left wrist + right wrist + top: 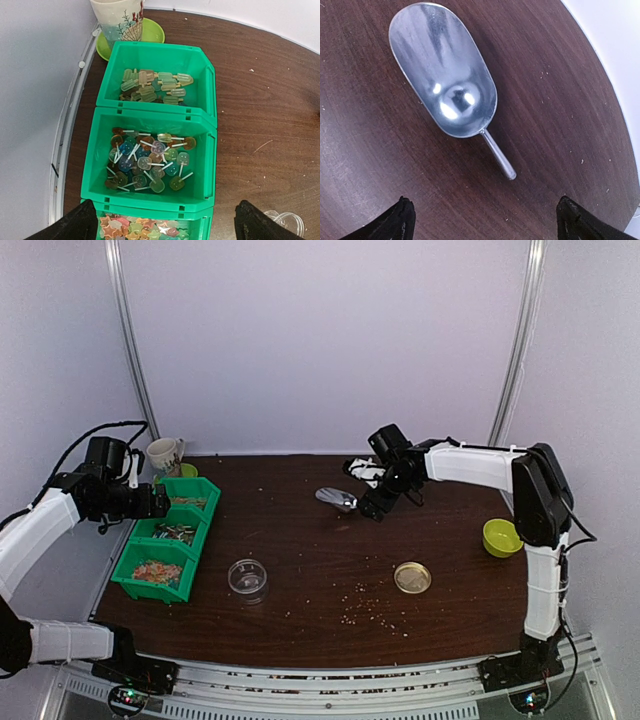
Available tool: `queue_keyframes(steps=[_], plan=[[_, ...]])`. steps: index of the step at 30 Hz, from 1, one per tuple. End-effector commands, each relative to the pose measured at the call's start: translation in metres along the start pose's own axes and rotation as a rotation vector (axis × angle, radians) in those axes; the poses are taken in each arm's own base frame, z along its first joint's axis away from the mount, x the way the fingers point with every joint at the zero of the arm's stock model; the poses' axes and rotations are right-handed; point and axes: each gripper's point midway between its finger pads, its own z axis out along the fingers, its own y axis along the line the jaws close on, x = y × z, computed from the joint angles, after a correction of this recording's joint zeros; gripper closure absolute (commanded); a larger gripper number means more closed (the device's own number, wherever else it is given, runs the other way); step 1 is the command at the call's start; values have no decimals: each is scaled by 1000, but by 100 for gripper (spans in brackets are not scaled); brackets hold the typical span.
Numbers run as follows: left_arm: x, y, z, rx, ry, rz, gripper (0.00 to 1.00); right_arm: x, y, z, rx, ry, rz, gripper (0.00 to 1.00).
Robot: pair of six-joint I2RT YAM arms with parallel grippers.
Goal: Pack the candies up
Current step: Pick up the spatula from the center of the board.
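Here: three bins point(208, 165) of candies point(150, 161) (all green), one scoop point(442, 70).

The left gripper point(167, 222), jaws spread wide, is hovering above three green bins point(155, 112) standing in an unbroken row along the left edge of the table point(260, 100); the candies point(150, 160) inside are lying open from above. A mug point(117, 17) on a green saucer point(152, 32) is blocking the far end of the row, and the side wall point(30, 100) is running just beside it. The right gripper point(485, 220), jaws also wide, is hanging over a metal scoop point(445, 80) with bare table all round. A clear jar point(247, 578), a gold lid point(412, 578) and a yellow-green bowl point(501, 537) are standing well apart, leaving wide lanes between them
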Motion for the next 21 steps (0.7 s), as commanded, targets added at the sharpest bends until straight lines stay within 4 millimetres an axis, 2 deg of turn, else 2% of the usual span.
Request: queue_keyframes(steps=[1,12,21], plan=[[-12,0,-6,7,-39,-10,2,-1,-11,10,6,36,-34,2],[-10,-1,-3,11,-24,-6,2,6,-17,40,-43,127,-35,4],[-10,-1,-1,10,-17,-4,2,8,-16,51,-98,176,-47,5]])
